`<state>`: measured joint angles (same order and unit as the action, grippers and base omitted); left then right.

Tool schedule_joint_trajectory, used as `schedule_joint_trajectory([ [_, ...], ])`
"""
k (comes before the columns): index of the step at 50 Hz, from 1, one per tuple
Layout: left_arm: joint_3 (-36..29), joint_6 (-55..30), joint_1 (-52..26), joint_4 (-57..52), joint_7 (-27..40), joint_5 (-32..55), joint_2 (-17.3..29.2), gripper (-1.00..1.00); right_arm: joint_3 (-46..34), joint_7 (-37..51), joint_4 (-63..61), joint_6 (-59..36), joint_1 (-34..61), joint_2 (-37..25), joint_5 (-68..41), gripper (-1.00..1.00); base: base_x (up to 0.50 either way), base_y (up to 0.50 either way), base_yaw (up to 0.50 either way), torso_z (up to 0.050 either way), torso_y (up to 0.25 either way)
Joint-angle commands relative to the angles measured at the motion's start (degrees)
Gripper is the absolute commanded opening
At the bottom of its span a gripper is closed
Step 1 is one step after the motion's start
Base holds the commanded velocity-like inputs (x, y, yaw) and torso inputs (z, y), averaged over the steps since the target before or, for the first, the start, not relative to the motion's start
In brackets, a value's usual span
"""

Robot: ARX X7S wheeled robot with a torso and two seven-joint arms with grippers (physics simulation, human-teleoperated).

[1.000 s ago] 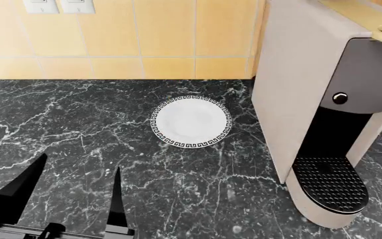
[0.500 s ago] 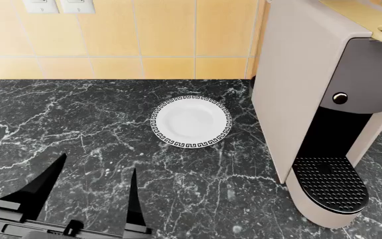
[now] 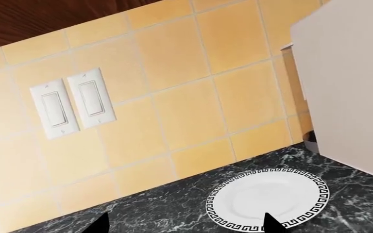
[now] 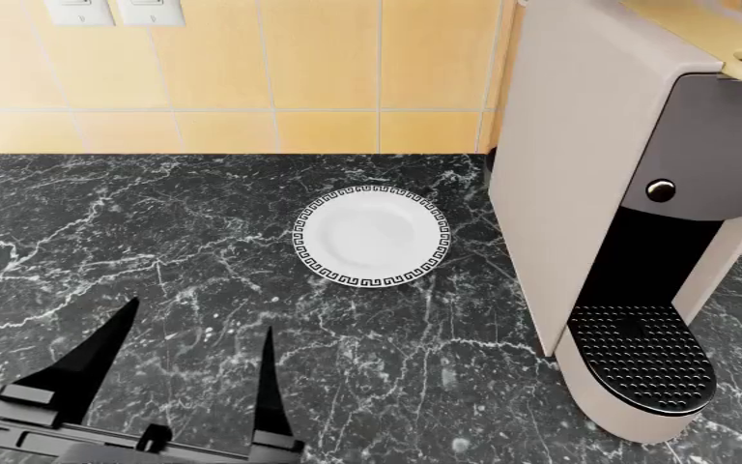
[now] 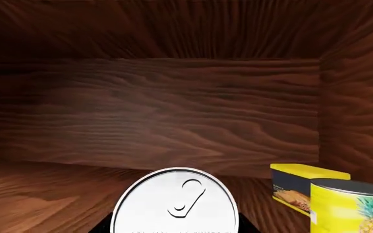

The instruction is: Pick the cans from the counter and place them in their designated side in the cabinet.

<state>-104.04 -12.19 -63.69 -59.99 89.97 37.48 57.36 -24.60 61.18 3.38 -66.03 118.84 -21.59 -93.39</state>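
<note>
I am looking down over the counter (image 4: 152,232), the black white-veined slab that is spreading under and ahead of my left gripper (image 4: 178,362). Ahead of that gripper and to its right, the coffee machine (image 4: 616,193) is standing against the yellow tiled wall (image 3: 173,107), well apart from my fingers. My right arm is reaching into the wooden cabinet (image 5: 173,111), whose back wall is facing my right wrist camera. Just in front of that camera a can (image 5: 175,204) is showing its grey pull-tab top, and dark finger shapes are flanking it, though I cannot tell whether my right gripper is clamping it. Beside it a yellow can (image 5: 351,206) is standing before a yellow box (image 5: 300,187). The white plate (image 4: 371,235) is lying ahead of my left gripper, whose two fingers are spread wide, holding nothing.
</note>
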Motion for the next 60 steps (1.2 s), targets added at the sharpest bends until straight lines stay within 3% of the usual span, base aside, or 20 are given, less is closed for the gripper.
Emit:
schedule_joint_trajectory([
  [1, 1.6, -1.3, 0.3, 0.0, 0.0, 1.3, -0.8, 1.00, -0.5, -5.0, 7.7, 1.2, -3.0, 0.5, 2.5, -1.00, 0.00, 0.00, 0.00, 0.000, 0.000],
  [25, 4.6, -3.3, 1.9, 0.0, 0.0, 3.3, -1.9, 1.00, -6.8, -14.6, 16.3, 3.1, -6.5, 0.7, 10.7, -1.00, 0.00, 0.00, 0.00, 0.000, 0.000],
  [26, 4.7, -3.3, 2.0, 0.0, 0.0, 3.2, -2.0, 1.00, -6.9, -14.6, 16.2, 3.0, -6.5, 0.6, 10.8, 1.00, 0.00, 0.00, 0.00, 0.000, 0.000],
  [48, 3.7, -2.2, 2.1, 0.0, 0.0, 1.9, -1.2, 1.00, -12.1, -11.9, 3.5, 0.0, 0.7, -1.3, 16.7, 1.00, 0.00, 0.00, 0.00, 0.000, 0.000],
  [60, 2.6, -1.4, 0.8, 0.0, 0.0, 1.5, -0.3, 1.00, -10.2, -8.2, 1.1, -1.1, 0.9, -1.9, 13.7, 1.00, 0.00, 0.00, 0.00, 0.000, 0.000],
])
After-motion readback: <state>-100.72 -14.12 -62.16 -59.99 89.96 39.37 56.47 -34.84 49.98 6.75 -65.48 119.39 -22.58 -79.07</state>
